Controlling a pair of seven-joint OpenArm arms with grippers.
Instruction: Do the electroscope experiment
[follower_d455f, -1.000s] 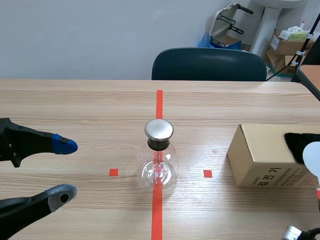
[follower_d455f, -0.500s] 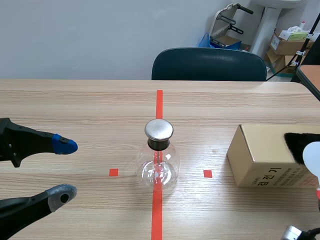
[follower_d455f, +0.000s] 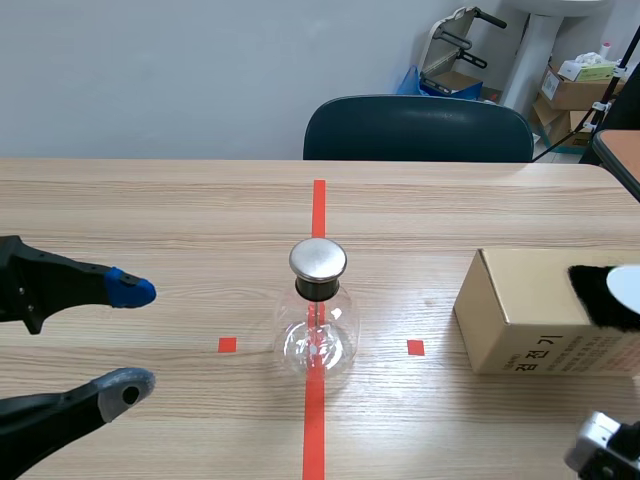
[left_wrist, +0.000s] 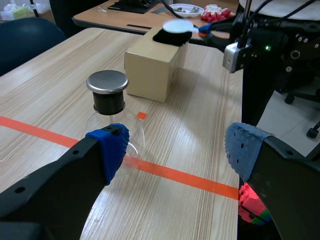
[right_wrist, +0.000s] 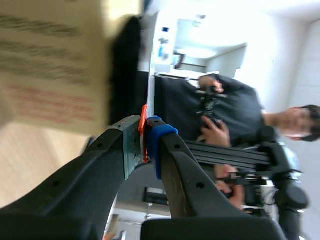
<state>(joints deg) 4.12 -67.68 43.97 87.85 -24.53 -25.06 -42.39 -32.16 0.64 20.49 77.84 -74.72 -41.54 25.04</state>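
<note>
White disc (follower_d455f: 627, 286), pinched in the right end effector (right_wrist: 145, 137), has risen over the fur (follower_d455f: 594, 290); left end effector (follower_d455f: 128, 338) spread.

The flask (follower_d455f: 316, 340) is clear, glossy glass, its cap (follower_d455f: 318, 259) brushed metal. The counter (follower_d455f: 180, 220) is pale wood grain with a satin finish. The box (follower_d455f: 515, 310) is matt brown cardboard; the black cloth (follower_d455f: 598, 295) on it looks fuzzy, the white disc (follower_d455f: 626, 287) smooth. The left end effector (follower_d455f: 130, 338) has soft dotted pads (follower_d455f: 130, 291), blue and grey.
</note>
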